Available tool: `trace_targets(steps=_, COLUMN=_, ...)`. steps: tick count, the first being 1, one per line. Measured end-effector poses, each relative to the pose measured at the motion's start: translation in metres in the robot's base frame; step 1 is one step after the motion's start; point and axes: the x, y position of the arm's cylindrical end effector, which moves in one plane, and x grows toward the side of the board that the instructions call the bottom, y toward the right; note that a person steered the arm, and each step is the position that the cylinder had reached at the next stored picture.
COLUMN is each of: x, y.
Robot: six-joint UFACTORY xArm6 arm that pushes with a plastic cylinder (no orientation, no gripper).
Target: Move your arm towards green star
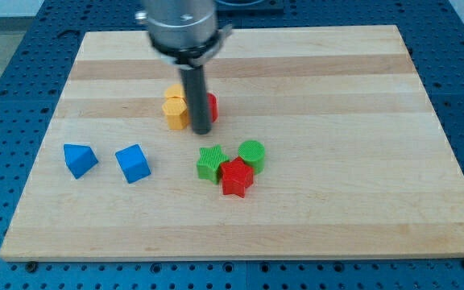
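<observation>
The green star (211,162) lies near the board's middle, touching a red star (237,177) at its lower right. A green round block (252,154) sits just right of it. My tip (202,131) is just above the green star toward the view's top, a short gap away. The rod stands between a yellow block (175,107) on its left and a red block (211,106) partly hidden behind it.
Two blue blocks lie at the view's left: one (79,159) farther left and one (133,163) to its right. The wooden board (361,161) rests on a blue perforated table. The arm's grey housing (182,24) hangs over the board's top edge.
</observation>
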Motion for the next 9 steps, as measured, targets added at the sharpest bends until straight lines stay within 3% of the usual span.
trace_targets(steps=1, x=0.004, y=0.049)
trace_targets(steps=3, x=-0.007, y=0.206)
trace_targets(steps=5, x=0.074, y=0.217)
trace_targets(steps=7, x=0.134, y=0.193)
trace_targets(steps=8, x=0.17, y=0.17)
trace_targets(steps=9, x=0.175, y=0.127)
